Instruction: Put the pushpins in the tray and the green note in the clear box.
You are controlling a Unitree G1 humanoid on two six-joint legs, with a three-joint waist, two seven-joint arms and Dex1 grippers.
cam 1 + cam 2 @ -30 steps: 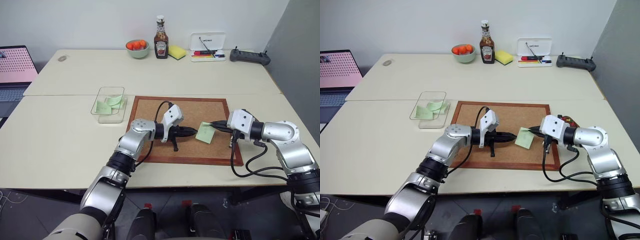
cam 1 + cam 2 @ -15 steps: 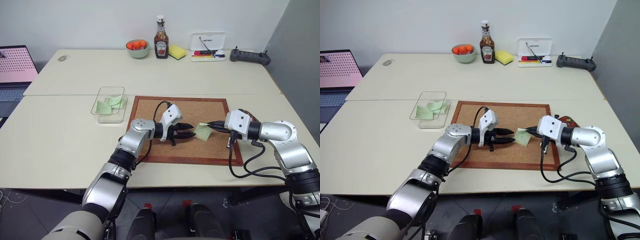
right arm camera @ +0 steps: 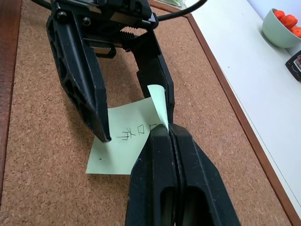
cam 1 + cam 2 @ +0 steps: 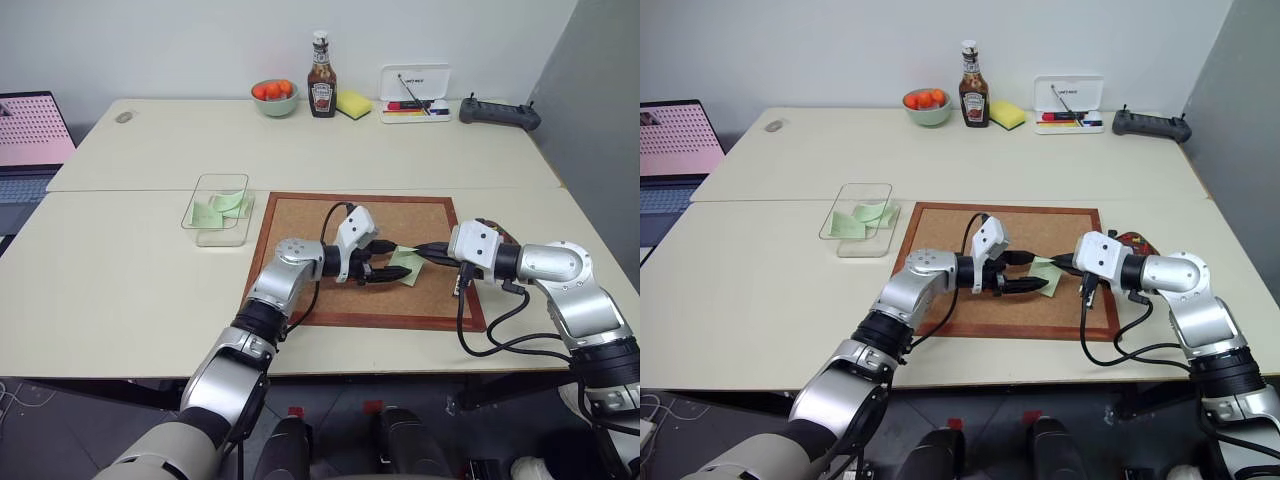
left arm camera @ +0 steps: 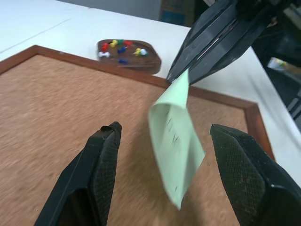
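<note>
The green note (image 3: 123,141) bears a few handwritten dark marks (no word can be made out). Other labels are too small to read.

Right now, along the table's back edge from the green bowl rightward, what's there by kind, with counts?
Green bowl of oranges: 1
Ketchup bottle: 1
Yellow sponge: 1
White pen case: 1
Black controller: 1
Total: 5

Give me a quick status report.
Right hand shut on the pale green square paper note. Left hand open around it, not gripping. Nothing blocking.
</note>
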